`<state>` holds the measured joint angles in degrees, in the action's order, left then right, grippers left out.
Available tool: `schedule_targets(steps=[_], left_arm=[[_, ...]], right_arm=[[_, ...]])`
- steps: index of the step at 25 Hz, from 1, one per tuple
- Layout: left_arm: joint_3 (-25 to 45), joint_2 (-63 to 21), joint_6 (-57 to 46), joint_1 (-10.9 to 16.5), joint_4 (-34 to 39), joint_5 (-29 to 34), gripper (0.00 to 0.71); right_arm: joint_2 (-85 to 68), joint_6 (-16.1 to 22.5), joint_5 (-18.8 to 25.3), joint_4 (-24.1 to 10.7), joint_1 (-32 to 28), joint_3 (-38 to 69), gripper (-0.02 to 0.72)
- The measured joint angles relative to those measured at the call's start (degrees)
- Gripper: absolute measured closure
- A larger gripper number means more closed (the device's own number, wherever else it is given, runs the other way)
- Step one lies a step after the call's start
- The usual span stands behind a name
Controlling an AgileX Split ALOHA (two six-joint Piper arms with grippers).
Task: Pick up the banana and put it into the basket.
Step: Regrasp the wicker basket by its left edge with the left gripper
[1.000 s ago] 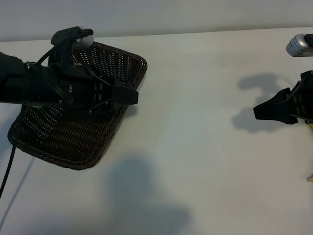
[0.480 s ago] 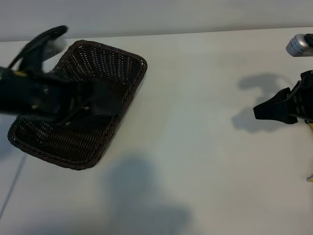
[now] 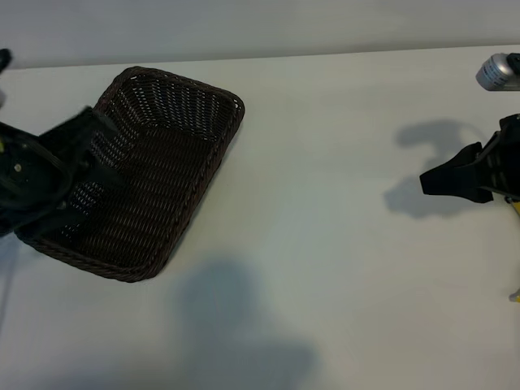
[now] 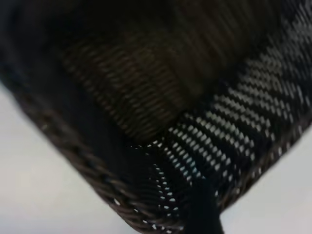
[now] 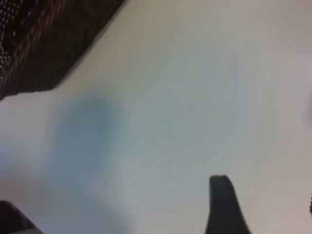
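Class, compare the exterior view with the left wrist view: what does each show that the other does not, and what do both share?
Only the exterior view shows the whole rectangular dark brown woven wicker basket, the left gripper over its left end, and the right gripper parked at the right edge above the table. Only the left wrist view shows the weave up close, one rounded corner with its braided rim, and a dark finger of that arm's gripper. Both show the basket on the pale white table; only the exterior view shows bits of the banana, at its right edge.
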<state>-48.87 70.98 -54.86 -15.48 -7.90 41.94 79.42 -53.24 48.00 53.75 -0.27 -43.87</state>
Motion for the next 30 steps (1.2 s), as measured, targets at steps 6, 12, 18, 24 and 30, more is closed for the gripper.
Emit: schedule_targets(steps=[6, 12, 18, 24, 30], left_arm=[[0.0, 0.0, -12.9, 0.0, 2.2, 3.8, 0.147], [0.0, -0.1, -15.3, 0.0, 5.2, 14.3, 0.147], [0.6, -0.1, -21.5, 0.0, 7.9, 12.3, 0.147], [3.7, 1.9, -23.9, 0.0, 11.4, 10.4, 0.156], [4.4, 7.3, -24.0, 0.0, 11.9, 6.3, 0.180]], right_arm=[[0.0, 0.0, -0.1, 0.2, 0.0, 0.0, 0.267], [0.0, 0.0, 0.1, 0.2, 0.0, 0.0, 0.267], [0.0, 0.0, 0.1, 0.2, 0.0, 0.0, 0.267], [0.0, 0.0, 0.1, 0.2, 0.0, 0.0, 0.267], [0.0, 0.0, 0.1, 0.2, 0.0, 0.0, 0.267]])
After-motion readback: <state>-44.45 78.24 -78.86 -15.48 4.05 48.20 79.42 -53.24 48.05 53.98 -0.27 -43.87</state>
